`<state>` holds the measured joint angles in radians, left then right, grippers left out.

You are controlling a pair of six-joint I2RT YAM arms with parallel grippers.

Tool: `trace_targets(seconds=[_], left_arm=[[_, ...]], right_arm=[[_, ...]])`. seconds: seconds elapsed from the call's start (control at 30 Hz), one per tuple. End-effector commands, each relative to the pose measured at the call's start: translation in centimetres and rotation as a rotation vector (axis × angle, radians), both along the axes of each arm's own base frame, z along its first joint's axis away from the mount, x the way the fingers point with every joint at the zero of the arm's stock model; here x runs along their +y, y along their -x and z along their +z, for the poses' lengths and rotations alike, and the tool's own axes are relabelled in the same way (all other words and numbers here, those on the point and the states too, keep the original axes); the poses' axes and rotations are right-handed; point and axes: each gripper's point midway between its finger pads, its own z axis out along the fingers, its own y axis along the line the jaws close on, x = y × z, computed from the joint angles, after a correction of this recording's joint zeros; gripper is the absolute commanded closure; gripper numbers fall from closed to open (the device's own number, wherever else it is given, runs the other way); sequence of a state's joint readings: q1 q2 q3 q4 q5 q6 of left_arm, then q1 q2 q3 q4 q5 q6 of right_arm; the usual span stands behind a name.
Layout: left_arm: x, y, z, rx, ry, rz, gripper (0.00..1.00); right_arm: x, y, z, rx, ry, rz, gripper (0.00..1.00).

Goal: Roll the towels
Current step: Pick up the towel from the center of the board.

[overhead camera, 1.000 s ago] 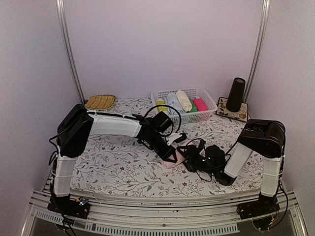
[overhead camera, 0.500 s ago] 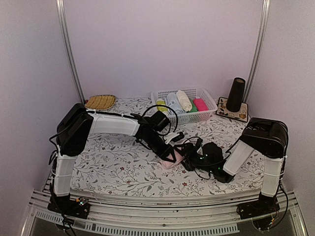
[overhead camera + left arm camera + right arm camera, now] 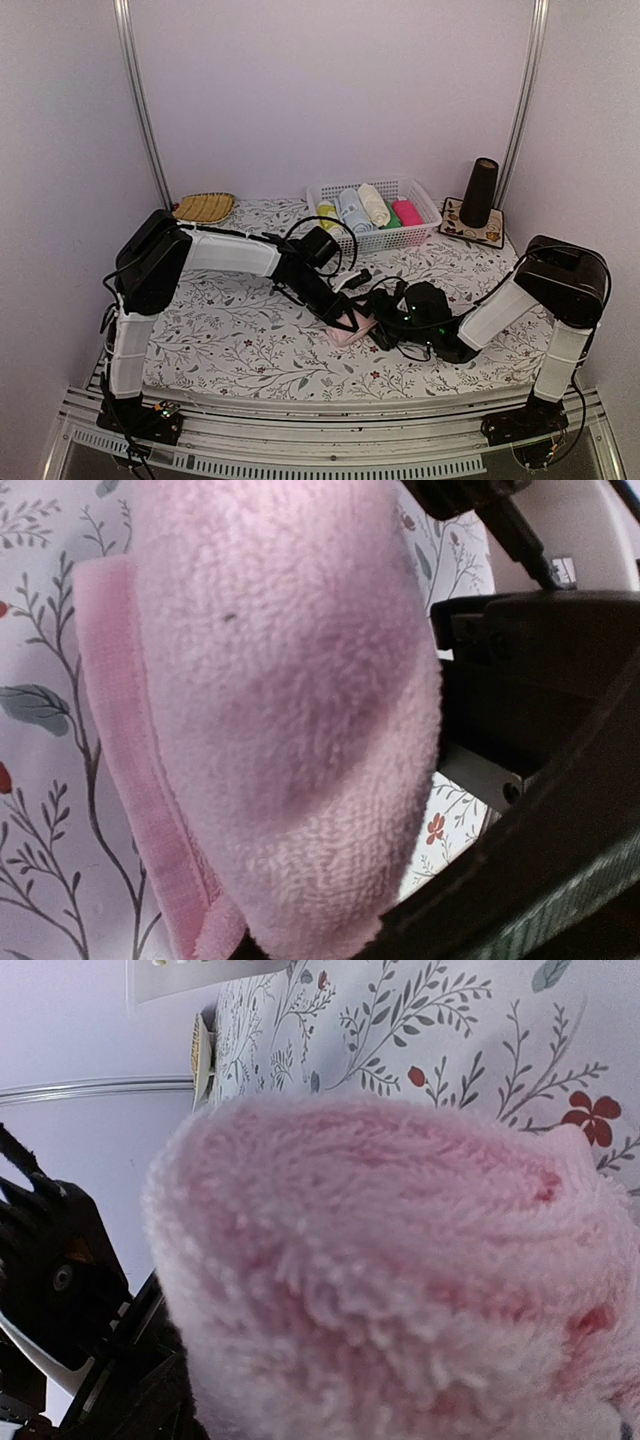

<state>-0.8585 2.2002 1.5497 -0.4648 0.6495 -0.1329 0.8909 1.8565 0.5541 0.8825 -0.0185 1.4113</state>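
Floral table (image 3: 220, 340), arms (image 3: 240, 258) (image 3: 495, 315) stretched to pink towel (image 3: 350, 334)

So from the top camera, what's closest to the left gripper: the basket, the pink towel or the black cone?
1. The pink towel, right at the left gripper, mid-table.
2. The white basket, behind it at the back.
3. The black cone, back right corner.
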Motion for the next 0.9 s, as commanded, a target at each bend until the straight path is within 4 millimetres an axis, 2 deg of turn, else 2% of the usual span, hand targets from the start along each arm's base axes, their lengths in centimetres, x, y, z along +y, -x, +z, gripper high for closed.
trace_targets(seconds=[0.0, 0.13, 0.27, 0.47, 0.53, 0.67, 0.7, 0.8, 0.87], left_arm=[[1.9, 1.9, -3.7, 0.134, -0.084, 0.011, 0.99], [1.8, 2.1, -3.5, 0.145, -0.076, 0.011, 0.98], [1.6, 2.2, -3.0, 0.145, -0.056, 0.007, 0.96], [1.7, 2.7, -3.1, 0.177, -0.042, -0.004, 0.92], [1.8, 2.7, -3.2, 0.189, -0.039, -0.004, 0.91], [2.3, 2.2, -2.9, 0.197, -0.030, -0.001, 0.81], [2.5, 1.9, -2.7, 0.192, -0.026, 0.003, 0.79], [3.1, 0.9, -1.7, 0.140, -0.019, 0.012, 0.66], [3.6, 0.2, -1.0, 0.109, -0.020, 0.014, 0.63]], right_arm=[[-1.0, 3.1, -6.6, 0.171, 0.166, 0.054, 0.10], [-0.6, 2.8, -7.4, 0.172, 0.156, 0.052, 0.20], [-0.3, 2.5, -7.6, 0.155, 0.127, 0.039, 0.46], [-0.3, 1.1, -6.1, 0.062, 0.123, 0.016, 0.47], [-0.3, 0.6, -5.6, 0.038, 0.117, 0.011, 0.53], [-1.1, 0.0, -5.6, 0.038, 0.109, 0.009, 0.85], [-1.1, -0.1, -5.6, 0.040, 0.107, 0.014, 0.91], [-1.5, -0.7, -5.8, 0.048, 0.131, 0.030, 0.95], [-1.3, -1.0, -5.7, 0.051, 0.145, 0.054, 0.96]])
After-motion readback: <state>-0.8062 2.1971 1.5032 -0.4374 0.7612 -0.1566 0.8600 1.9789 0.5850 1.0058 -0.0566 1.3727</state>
